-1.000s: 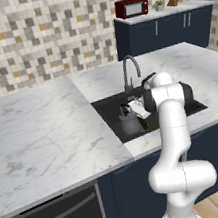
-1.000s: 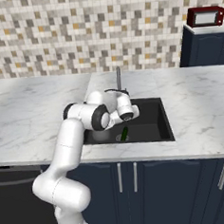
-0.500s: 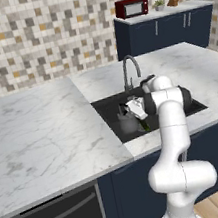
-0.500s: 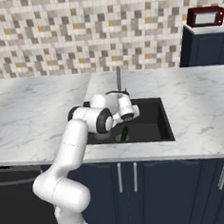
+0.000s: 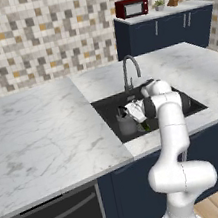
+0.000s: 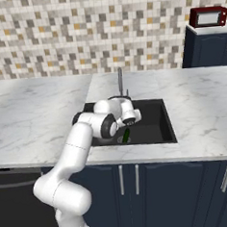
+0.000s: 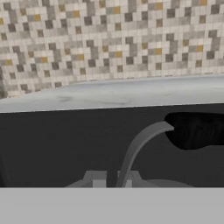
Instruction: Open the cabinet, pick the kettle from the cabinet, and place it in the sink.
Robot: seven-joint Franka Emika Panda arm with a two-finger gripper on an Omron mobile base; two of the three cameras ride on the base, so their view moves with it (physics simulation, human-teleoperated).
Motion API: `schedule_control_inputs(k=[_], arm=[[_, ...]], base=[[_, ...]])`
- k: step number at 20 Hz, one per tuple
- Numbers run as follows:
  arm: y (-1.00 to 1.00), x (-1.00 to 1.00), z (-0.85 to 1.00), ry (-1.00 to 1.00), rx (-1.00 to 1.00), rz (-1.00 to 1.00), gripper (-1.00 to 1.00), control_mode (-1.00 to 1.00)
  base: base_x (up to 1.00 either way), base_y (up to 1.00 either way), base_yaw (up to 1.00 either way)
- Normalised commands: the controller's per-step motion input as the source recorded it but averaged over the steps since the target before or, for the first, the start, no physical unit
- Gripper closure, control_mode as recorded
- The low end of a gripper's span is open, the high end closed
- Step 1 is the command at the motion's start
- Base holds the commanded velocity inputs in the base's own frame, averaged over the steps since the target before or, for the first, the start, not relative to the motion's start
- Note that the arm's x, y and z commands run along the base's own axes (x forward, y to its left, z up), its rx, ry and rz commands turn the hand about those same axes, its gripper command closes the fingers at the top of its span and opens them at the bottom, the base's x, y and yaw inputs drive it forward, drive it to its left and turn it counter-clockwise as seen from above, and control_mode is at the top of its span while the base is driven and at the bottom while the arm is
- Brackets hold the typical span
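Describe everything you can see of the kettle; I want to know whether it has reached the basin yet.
The kettle is a small squat grey metal pot with a rounded body and an arched top handle. It sits upright low inside the dark sink, towards its left side, left of the tap. The gripper is shut on the kettle's handle. Whether its base touches the sink floor cannot be told.

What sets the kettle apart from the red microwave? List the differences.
The kettle is grey metal and squat and rounded; the red microwave is boxy with a pale front panel. The kettle sits down inside the dark sink near the tap; the microwave stands up on the far navy cabinet's counter by the tiled wall. The tool is shut on the kettle's handle; nothing touches the microwave. Both stand upright.
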Motion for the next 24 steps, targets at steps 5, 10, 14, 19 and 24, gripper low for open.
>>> schedule_control_inputs(k=[5,10,14,19,24], arm=[[0.00,0.14,-0.24,0.00,0.00,0.00,1.00,-1.00],[0.00,0.12,-0.26,0.00,0.00,0.00,1.00,-1.00],[0.00,0.09,-0.24,0.00,0.00,0.00,1.00,-1.00],[0.00,0.07,-0.24,0.00,0.00,0.00,1.00,-1.00],[0.00,-0.06,-0.32,0.00,0.00,0.00,1.00,-1.00]], base=[[0.00,0.00,0.00],[0.00,0.00,0.00],[0.00,0.00,0.00],[0.00,0.00,0.00],[0.00,0.00,0.00]])
